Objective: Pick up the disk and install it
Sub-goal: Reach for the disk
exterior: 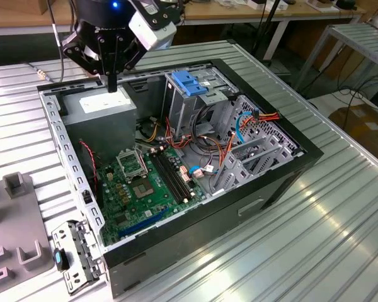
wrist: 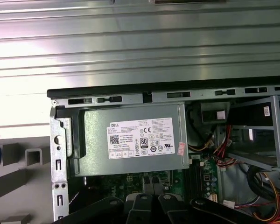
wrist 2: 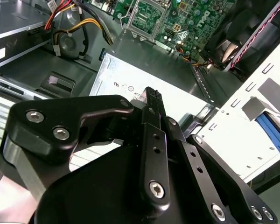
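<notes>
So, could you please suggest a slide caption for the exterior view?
Robot gripper hovering over the grey power supply inside an open computer case on a ribbed metal table.

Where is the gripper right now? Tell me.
The gripper hangs at the exterior view's upper left, just above the grey power-supply box inside the open computer case.

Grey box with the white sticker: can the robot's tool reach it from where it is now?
Probably yes. The tool hangs right above the grey box, the computer case lies open on top, and nothing sits between them.
</notes>
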Controlling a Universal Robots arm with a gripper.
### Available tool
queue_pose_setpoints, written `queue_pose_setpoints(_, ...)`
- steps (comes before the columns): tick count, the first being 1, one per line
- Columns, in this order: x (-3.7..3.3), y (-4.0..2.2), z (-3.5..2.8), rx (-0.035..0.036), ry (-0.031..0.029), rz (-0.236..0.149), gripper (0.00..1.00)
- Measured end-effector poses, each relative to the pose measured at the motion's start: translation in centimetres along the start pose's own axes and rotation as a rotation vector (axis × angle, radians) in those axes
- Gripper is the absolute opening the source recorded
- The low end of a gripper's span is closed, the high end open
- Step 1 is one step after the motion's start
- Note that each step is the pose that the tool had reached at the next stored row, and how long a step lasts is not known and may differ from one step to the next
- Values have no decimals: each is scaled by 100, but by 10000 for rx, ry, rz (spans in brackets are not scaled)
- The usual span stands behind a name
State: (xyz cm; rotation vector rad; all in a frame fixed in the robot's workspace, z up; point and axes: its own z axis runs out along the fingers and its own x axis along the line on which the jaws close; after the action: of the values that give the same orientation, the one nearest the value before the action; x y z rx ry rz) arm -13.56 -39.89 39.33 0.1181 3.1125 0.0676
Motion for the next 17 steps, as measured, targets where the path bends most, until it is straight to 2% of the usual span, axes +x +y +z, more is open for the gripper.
queue_pose_setpoints(17,57,-4,-1,0,0,0,11)
